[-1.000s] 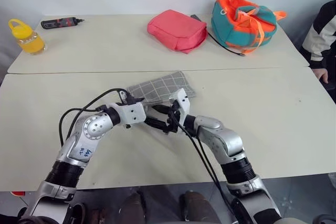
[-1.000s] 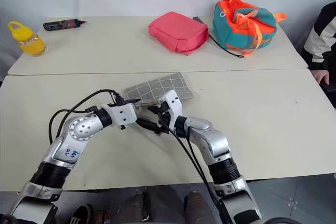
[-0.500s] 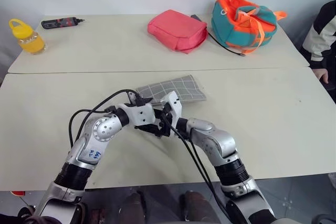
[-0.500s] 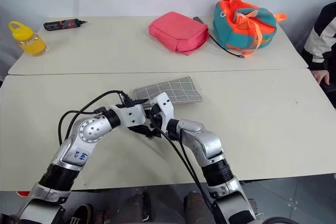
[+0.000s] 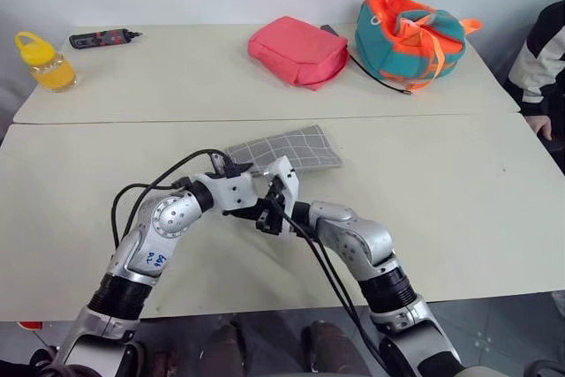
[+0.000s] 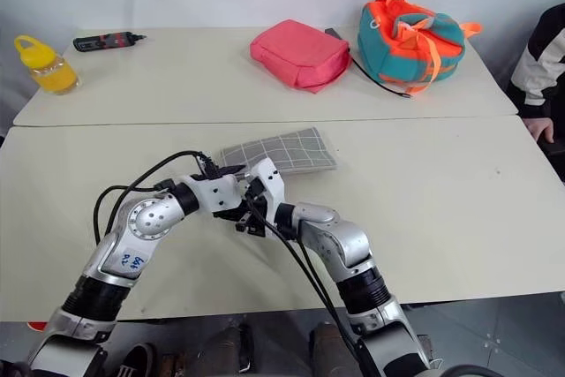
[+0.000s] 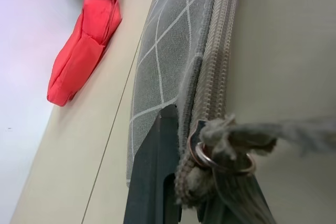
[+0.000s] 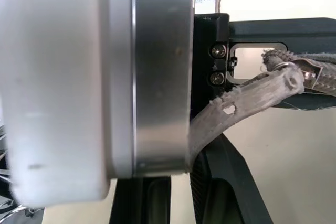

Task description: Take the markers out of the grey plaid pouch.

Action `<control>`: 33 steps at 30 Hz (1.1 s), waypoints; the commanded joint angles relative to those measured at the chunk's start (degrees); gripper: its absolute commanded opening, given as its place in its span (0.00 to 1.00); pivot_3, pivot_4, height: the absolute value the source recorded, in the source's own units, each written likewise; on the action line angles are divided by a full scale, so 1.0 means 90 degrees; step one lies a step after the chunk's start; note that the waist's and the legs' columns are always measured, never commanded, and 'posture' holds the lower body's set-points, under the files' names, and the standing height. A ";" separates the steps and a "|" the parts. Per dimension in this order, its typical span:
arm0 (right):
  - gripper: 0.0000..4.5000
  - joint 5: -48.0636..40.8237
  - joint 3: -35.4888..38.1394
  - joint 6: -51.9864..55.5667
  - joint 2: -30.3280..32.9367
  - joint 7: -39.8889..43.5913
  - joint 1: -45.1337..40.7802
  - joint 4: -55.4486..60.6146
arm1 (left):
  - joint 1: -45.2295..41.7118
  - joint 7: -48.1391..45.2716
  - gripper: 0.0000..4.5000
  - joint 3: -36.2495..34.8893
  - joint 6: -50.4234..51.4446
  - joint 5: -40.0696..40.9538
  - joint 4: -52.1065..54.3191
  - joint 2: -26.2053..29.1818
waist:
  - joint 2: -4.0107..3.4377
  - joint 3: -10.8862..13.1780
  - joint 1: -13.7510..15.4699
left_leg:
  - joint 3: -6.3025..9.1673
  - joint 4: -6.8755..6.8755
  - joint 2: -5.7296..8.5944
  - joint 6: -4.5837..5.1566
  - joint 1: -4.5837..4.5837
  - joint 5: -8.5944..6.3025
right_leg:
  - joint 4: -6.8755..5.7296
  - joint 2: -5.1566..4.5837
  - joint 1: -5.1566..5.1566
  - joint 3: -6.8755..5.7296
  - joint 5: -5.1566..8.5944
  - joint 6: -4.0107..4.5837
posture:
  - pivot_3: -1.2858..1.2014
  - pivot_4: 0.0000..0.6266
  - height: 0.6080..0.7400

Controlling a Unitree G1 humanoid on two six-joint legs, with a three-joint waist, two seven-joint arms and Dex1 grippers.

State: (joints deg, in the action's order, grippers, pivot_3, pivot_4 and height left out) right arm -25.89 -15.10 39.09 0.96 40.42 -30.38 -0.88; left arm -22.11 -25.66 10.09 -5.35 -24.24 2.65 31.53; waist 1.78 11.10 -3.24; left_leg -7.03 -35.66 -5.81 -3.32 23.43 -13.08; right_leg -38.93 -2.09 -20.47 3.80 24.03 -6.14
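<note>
Meeting over the near tabletop (image 5: 459, 218), the two grippers work at one end of the grey plaid pouch (image 5: 291, 147), which lies flat on the near half, just short of the seam between the two tabletops. The left gripper (image 5: 258, 204) is clamped on the pouch's end beside the zip; in the left wrist view its dark finger presses against the woven cloth, a soft grey fabric crossed with thin white lines, next to the ribbed zip tape and a small metal ring (image 7: 220, 153). A frayed, pale fabric pull tab (image 8: 252, 95) hangs from that ring and runs into the right gripper (image 5: 272, 218), whose fingers are drawn narrow on the tab. The pouch is a flat rectangle, closed as far as can be seen, and no markers are visible.

Open pale tabletop lies to the right of the pouch and along the near edge on both sides of the arms. On the far tabletop sit a yellow bottle (image 5: 41, 61) at the left edge, a black-and-red pen-like tool (image 5: 104, 38) near the far left corner, a plump pink pouch (image 5: 297, 50) and a teal-and-orange bag (image 5: 411, 34). A person's sleeve (image 5: 540, 50) shows past the right edge.
</note>
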 commanded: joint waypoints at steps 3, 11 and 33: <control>0.02 0.0062 0.1025 -0.0308 0.0448 -0.0564 0.0043 -0.0061 | 0.0460 0.0023 0.00 -0.0389 -0.0407 0.0236 0.0194 0.0417 | 0.0000 0.0000 0.0004 | 0.0001 0.0000 0.0000 0.0000 0.0000 0.0000 | 0.0000 -0.0001 -0.0001 0.0001 0.0000 0.0000 | 0.52 0.24 1.00; 0.02 0.0101 0.1035 -0.0467 0.1137 -0.0322 0.0003 -0.0221 | 0.0711 0.0101 0.00 -0.0769 -0.0766 0.0792 0.0173 0.0709 | 0.0000 0.0000 0.0004 | 0.0004 0.0001 0.0000 0.0001 0.0000 -0.0001 | 0.0000 -0.0003 -0.0002 0.0002 0.0000 0.0000 | 0.52 0.24 1.00; 0.49 0.0231 0.0598 -0.0650 0.1099 -0.0406 0.0083 -0.0028 | 0.0761 0.0098 0.00 -0.0419 -0.0742 0.0623 0.0315 0.0654 | 0.0001 0.0000 -0.0023 | 0.0002 -0.0004 -0.0007 0.0003 -0.0006 -0.0005 | 0.0002 0.0011 -0.0004 0.0035 0.0000 0.0000 | 0.52 0.24 1.00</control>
State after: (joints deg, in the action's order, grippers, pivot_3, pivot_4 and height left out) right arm -23.11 -10.95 33.73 10.67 36.11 -29.70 -2.42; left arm -15.26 -24.73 7.27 -10.94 -18.42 3.81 36.74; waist 1.79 11.10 -3.44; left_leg -7.02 -35.66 -5.90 -3.30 23.38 -13.12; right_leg -38.91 -1.92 -20.54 4.22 24.02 -6.14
